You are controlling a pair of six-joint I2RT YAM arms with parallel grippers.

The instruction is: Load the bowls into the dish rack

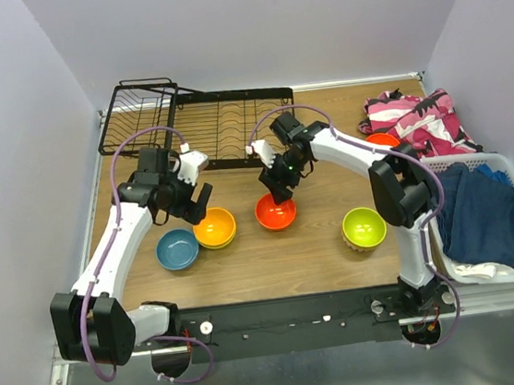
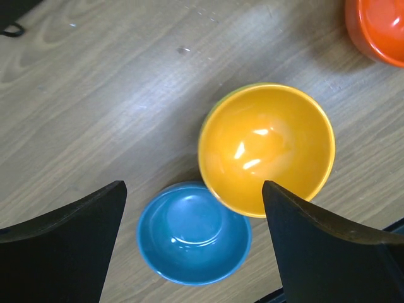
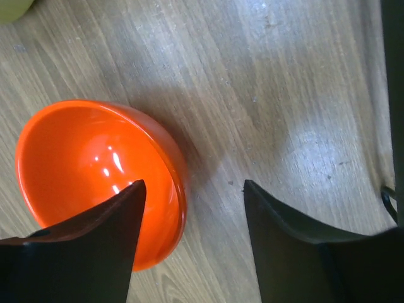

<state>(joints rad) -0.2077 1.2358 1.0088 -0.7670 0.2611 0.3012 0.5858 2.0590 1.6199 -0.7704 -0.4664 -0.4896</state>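
Five bowls are sitting on the table, apart from the dish rack at its far edge. The blue bowl is touching the yellow-orange bowl. The lime green bowl is lying farther right. The right gripper is straddling the rim of the red-orange bowl, jaws apart and not clamping. The left gripper is hovering wide open above the blue and yellow-orange pair, gripping nothing.

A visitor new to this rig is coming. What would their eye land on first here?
Bright bowls on the table stand out: a blue bowl touching a yellow-orange bowl at left, a red-orange bowl in the middle, a lime green bowl and another orange bowl at right. The open left gripper hangs over the touching pair, the open right gripper over the red-orange bowl's edge. Behind them the black dish rack holds no bowls.
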